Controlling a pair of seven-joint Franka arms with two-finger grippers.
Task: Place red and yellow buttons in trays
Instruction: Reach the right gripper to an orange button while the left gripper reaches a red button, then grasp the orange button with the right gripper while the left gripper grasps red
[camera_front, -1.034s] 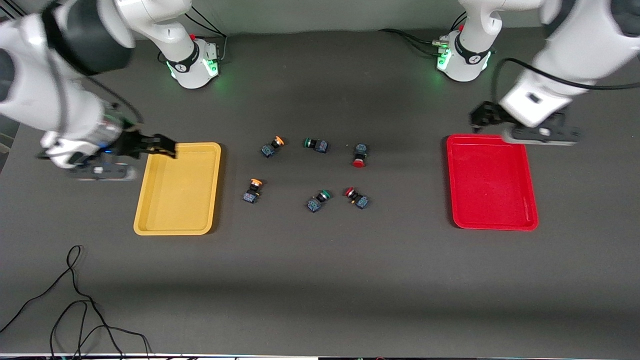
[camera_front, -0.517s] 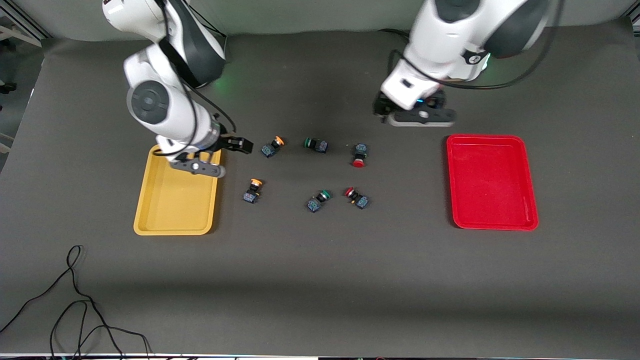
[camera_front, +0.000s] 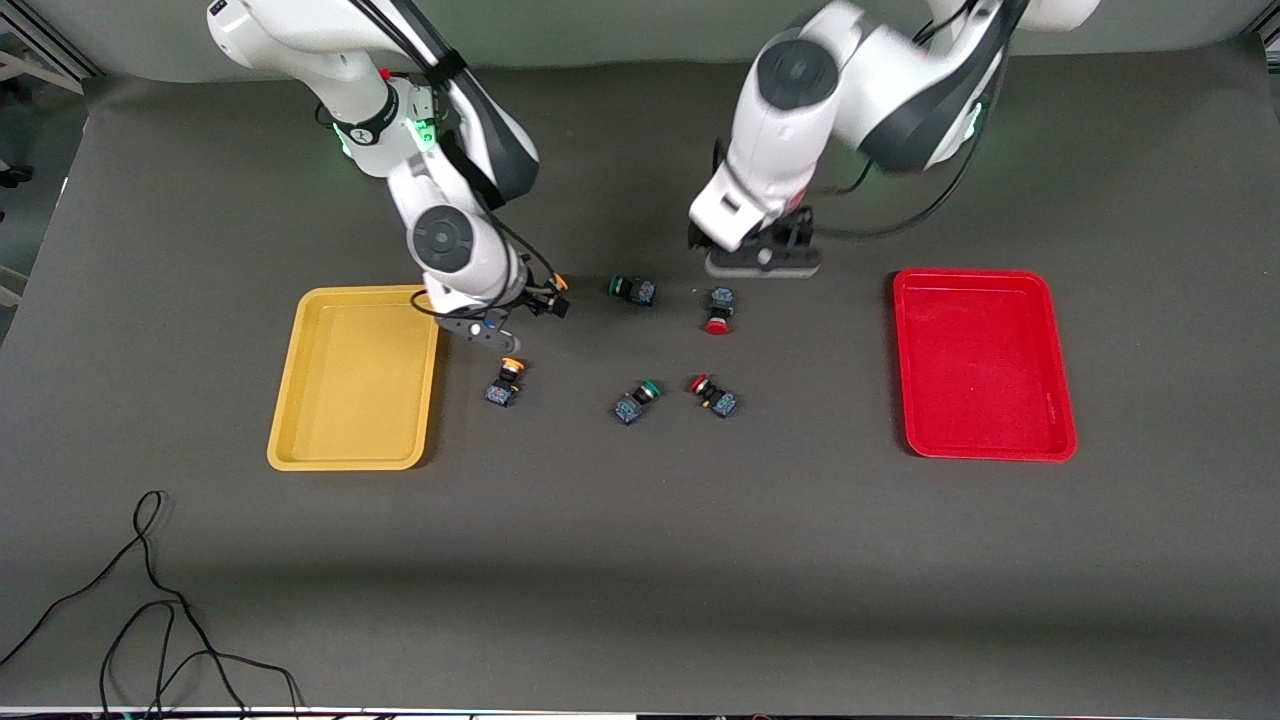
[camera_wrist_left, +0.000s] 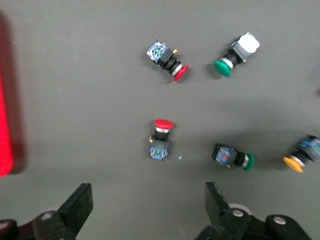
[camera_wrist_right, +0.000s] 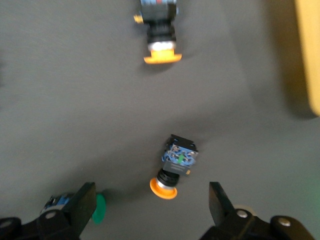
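Observation:
Two yellow-capped buttons lie beside the yellow tray (camera_front: 350, 400). One (camera_front: 505, 382) lies in the open. The other shows only its cap (camera_front: 560, 283) under my right gripper (camera_front: 545, 303). In the right wrist view that button (camera_wrist_right: 176, 165) lies just ahead of the open, empty right gripper (camera_wrist_right: 151, 200). Two red-capped buttons (camera_front: 717, 310) (camera_front: 712, 395) lie toward the red tray (camera_front: 980, 360). My left gripper (camera_front: 755, 255) hovers beside the farther red button, open and empty (camera_wrist_left: 148, 200). That button (camera_wrist_left: 160, 140) lies ahead of it.
Two green-capped buttons (camera_front: 632, 289) (camera_front: 637, 401) lie between the yellow and red ones. A black cable (camera_front: 150, 600) lies near the front edge at the right arm's end. Both trays hold nothing.
Both arms swung in from the trays toward the table's middle. The right gripper went from the yellow tray to over a yellow button. The left went from the red tray toward a red button.

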